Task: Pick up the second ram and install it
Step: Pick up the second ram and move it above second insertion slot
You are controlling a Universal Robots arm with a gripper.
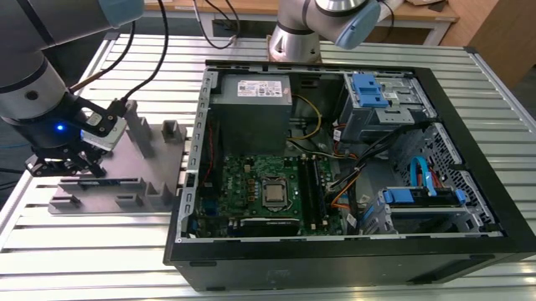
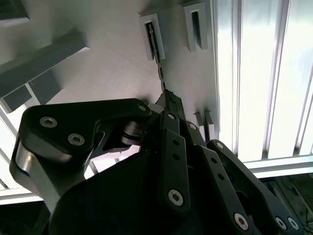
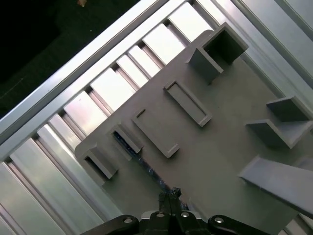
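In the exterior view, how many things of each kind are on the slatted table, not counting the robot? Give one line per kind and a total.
grey holder block: 1
second ram, standing in the holder block: 1
open computer case: 1
Total: 3

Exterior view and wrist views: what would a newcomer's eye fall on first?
The open computer case takes up the exterior view's right, its green motherboard bare. On that view's left the gripper hangs low over the grey holder block; in both wrist views it is right at the second ram, standing on edge in the block's slots.
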